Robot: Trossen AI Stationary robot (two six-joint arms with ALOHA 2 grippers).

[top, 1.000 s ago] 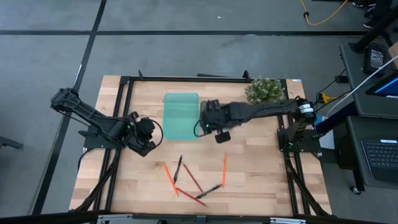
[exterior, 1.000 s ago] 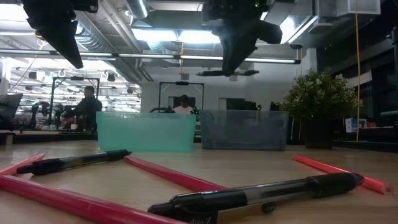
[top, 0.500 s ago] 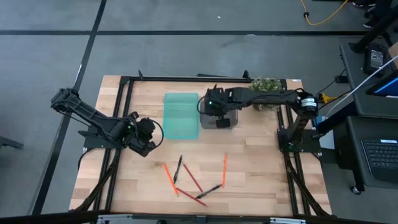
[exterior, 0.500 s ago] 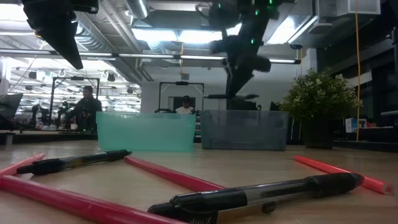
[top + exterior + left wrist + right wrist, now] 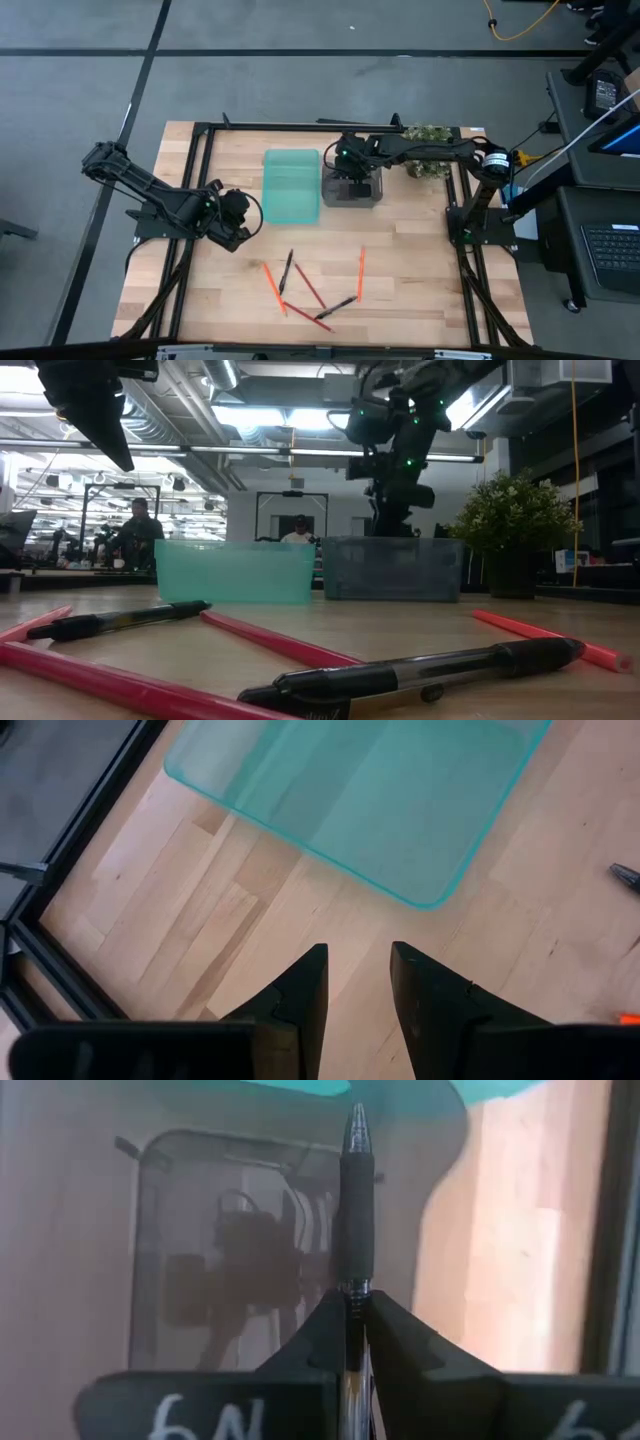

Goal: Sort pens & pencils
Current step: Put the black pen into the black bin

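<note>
While my left gripper [image 5: 232,215] waits near the table's [image 5: 420,285] left edge with fingers parted and nothing held, my right gripper [image 5: 355,1305] pinches a black pen [image 5: 356,1200] over the grey bin [image 5: 351,190] toward the far edge. Remaining pens [image 5: 287,270] and pencils [image 5: 360,272] lie scattered near the front edge.
</note>
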